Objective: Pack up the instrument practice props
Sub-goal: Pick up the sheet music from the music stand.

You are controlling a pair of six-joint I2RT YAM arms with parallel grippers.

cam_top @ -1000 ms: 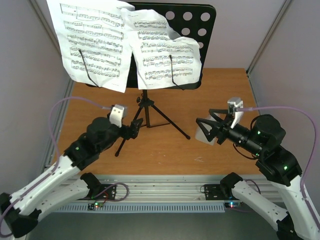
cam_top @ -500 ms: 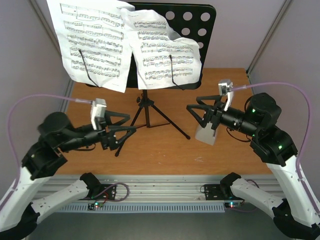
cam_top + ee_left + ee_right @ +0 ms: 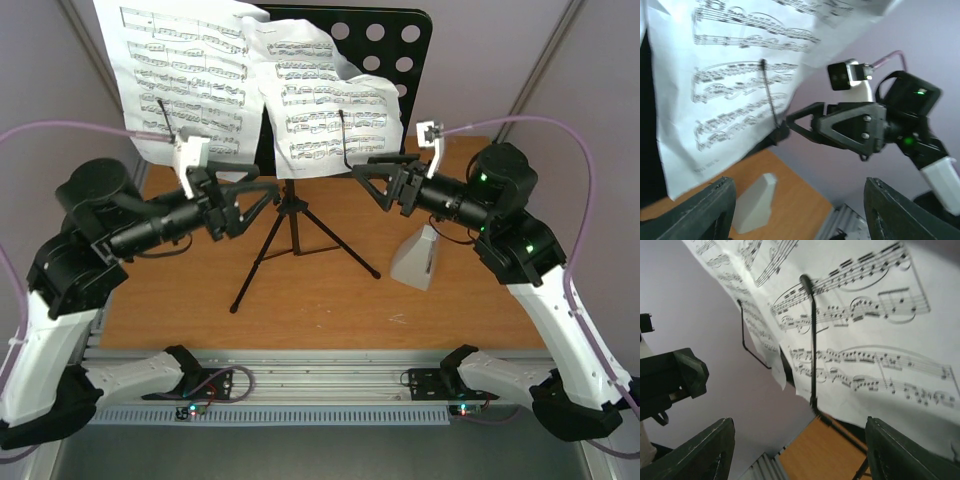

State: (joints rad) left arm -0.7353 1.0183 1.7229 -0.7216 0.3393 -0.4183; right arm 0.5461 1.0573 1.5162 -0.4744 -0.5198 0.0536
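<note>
Just left of centre, left gripper [image 3: 258, 203] raised, jaws spread wide, empty, tips just beside the pole of the music stand [image 3: 291, 225], under the lower edge of the left sheet of music [image 3: 185, 85]. At centre, tripod legs splayed on the table [image 3: 330, 290], bare wood in front. Right of the pole, right gripper [image 3: 367, 187] likewise wide, empty, near the lower edge of the right sheet [image 3: 335, 105]. Below it, metronome [image 3: 418, 258] upright, apart.
</note>
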